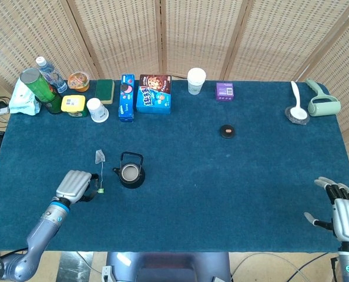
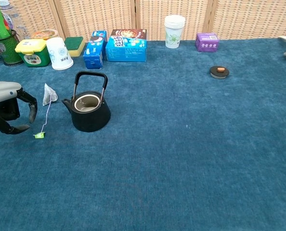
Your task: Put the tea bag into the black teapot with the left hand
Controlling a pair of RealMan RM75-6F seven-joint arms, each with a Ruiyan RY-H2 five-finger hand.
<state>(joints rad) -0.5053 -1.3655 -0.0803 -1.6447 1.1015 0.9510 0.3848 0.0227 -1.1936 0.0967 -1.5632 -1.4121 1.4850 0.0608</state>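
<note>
The tea bag (image 2: 49,94) is laid flat on the worktop (image 1: 233,188), just left of the black teapot (image 2: 88,111). Its string runs toward the robot, ending in a green tag (image 2: 39,135) right at the left robot hand (image 2: 8,106) — empty, fingers curled but apart. The right robot hand (image 1: 342,212) is parked far off, spread open. One tea bag, one teapot counted.

The head view is looking steeply down over the whole table (image 1: 233,194); the chest view is facing across it, lower and nearer (sharing its left-centre).
</note>
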